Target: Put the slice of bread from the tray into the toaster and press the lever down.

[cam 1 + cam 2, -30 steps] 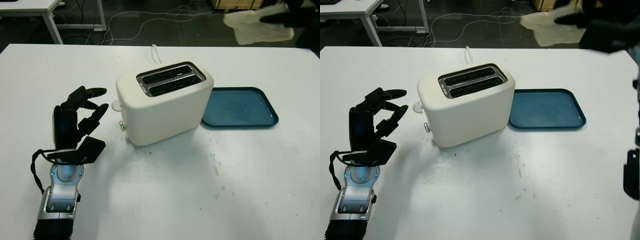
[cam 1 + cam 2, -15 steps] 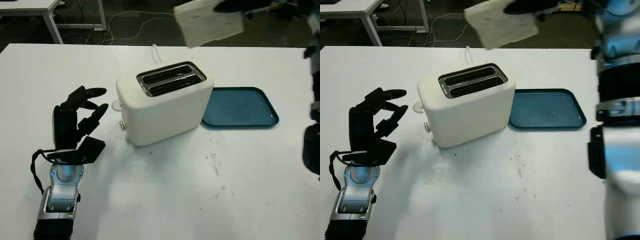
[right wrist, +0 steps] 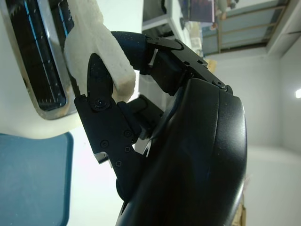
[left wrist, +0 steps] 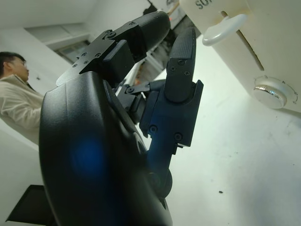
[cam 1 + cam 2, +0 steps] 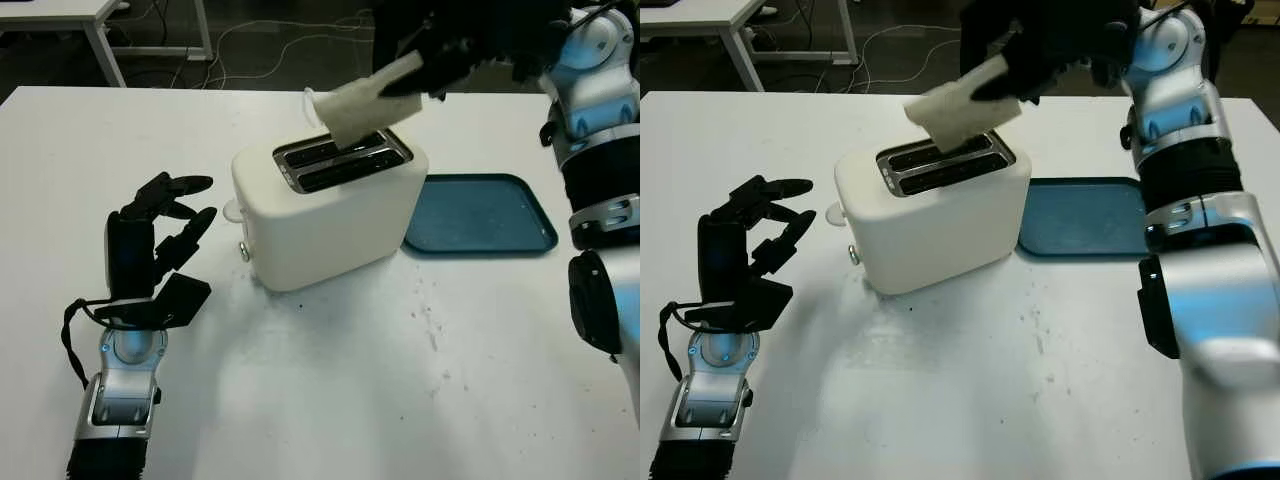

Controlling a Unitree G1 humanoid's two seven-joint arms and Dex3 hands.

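Near the top centre of the frame, the right hand [image 5: 1045, 40] grips a slice of bread [image 5: 962, 103] in its fingers [image 5: 1015, 70], tilted, its lower edge just over the slots of the cream toaster [image 5: 930, 205]. The toaster stands in the middle of the white surface [image 5: 970, 380]. Touching its right side lies a blue tray [image 5: 1085, 220], partly hidden by the right arm. At the left of the frame, the left hand [image 5: 745, 245] is open, upright, near the toaster's lever [image 5: 834, 213].
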